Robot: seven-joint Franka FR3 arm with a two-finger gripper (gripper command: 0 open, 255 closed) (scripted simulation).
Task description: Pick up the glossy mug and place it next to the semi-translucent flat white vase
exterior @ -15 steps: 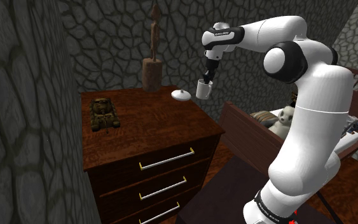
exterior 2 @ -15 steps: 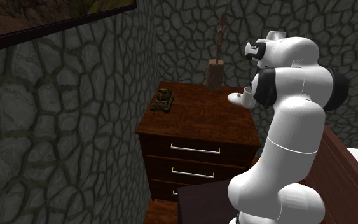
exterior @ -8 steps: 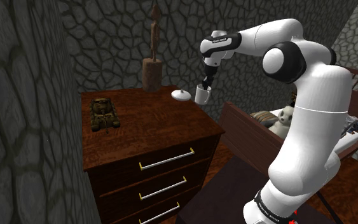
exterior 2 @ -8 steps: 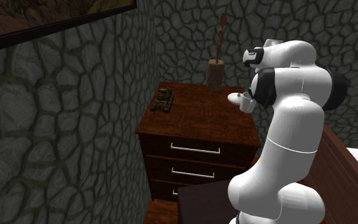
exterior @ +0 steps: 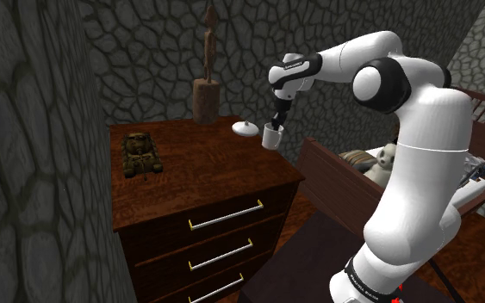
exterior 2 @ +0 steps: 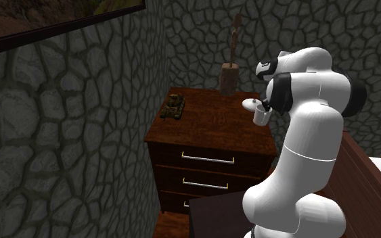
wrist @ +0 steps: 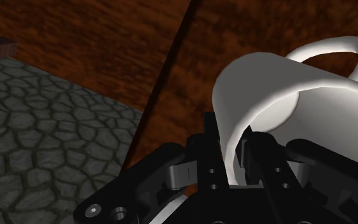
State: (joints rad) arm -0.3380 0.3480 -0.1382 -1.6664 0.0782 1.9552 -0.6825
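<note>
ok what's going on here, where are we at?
The robot's black hand is shut on the rim of a white mug, holding it over the dark wooden dresser. The mug is right beside the flat white vase near the dresser's back corner, not yet released. I can't tell whether it touches the top.

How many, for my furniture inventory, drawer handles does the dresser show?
3. Stacked down the dresser front: top handle, middle handle, bottom handle cut by the shoulder view's lower edge. More may lie hidden below.
</note>
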